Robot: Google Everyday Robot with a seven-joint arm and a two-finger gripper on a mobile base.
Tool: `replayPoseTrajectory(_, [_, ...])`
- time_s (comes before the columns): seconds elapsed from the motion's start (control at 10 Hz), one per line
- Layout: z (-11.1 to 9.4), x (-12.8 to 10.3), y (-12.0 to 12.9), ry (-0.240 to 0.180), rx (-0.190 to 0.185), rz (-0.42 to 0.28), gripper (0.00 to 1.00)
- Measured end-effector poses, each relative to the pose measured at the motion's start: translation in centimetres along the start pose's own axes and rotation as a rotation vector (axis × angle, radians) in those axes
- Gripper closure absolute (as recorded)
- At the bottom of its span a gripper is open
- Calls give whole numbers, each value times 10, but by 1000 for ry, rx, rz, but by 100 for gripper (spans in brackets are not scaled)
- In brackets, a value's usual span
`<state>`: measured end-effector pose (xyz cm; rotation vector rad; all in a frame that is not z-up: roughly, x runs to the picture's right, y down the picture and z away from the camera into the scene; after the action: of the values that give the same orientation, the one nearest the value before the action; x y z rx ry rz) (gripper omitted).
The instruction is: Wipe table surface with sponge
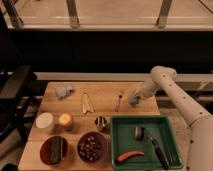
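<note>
Table surface [107, 107]: light wooden planks filled the lower left and centre of the frame.
Green tray [145, 141]: sat at lower right on the table, holding dark utensils and an orange-red item.
Bowls: two dark ones [54, 150] [92, 146] stood along the bottom edge, left of the tray.
Grey cloth wad [64, 91]: lay at the table's upper left.
Gripper [134, 99]: was at centre right, above the tray, closed tight around the sponge.
Sponge [133, 100]: pale blue-grey, held just above the table's right part.
Writing: none could be read.

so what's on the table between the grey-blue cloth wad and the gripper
In the camera view, a pale yellow utensil and a thin dark brush-like tool lie between the cloth wad and the shut gripper.
</note>
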<state>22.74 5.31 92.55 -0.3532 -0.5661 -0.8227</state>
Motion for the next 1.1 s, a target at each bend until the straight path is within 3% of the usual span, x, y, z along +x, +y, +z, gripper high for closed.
replayPoseTrajectory(0.2, [9,7,-16,-19,-1,-38,100])
replayPoseTrajectory(0.4, [19,-1,-25,-48,-1,-63,100])
replayPoseTrajectory(0.8, [27,-43,-11,-114,-4,-69,100])
replayPoseTrajectory(1.1, [13,-65,10,-101,-15,-33,100])
